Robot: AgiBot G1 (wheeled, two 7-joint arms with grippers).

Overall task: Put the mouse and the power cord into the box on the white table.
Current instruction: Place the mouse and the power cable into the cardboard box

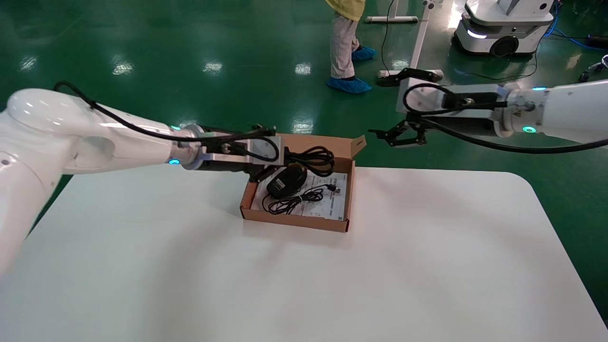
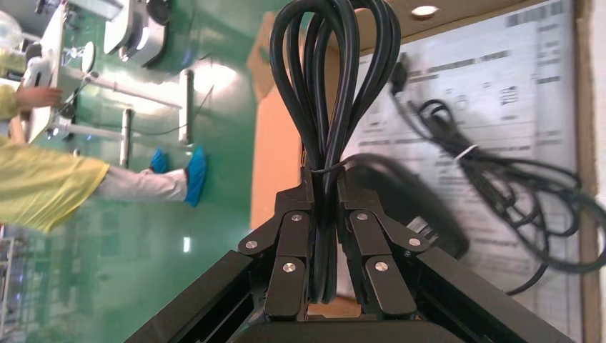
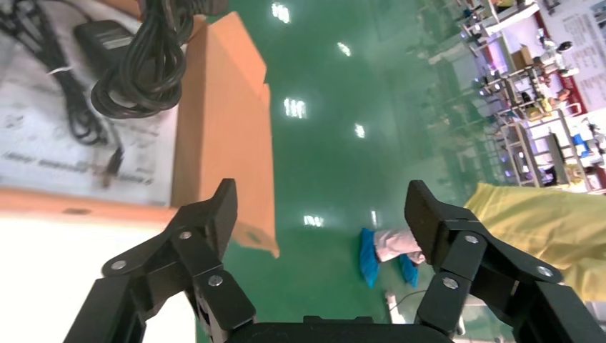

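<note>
The brown box (image 1: 295,221) sits at the far middle of the white table (image 1: 332,280), its flap (image 1: 357,142) standing open. Inside, on the white printed lining (image 2: 500,86), lies the black mouse (image 1: 286,181) with its thin wire (image 1: 294,202) coiled in front. My left gripper (image 1: 285,157) is shut on the looped power cord (image 1: 314,159), holding it over the box's far part, above the mouse (image 2: 411,207). The cord's loops (image 2: 330,86) stick out past the left gripper (image 2: 325,182). My right gripper (image 1: 398,135) hangs open beyond the table's far edge, right of the flap (image 3: 225,121), empty (image 3: 320,207).
A person in blue shoe covers (image 1: 349,84) stands on the green floor behind the table. A white desk frame (image 1: 418,38) and another robot's base (image 1: 503,28) are farther back right.
</note>
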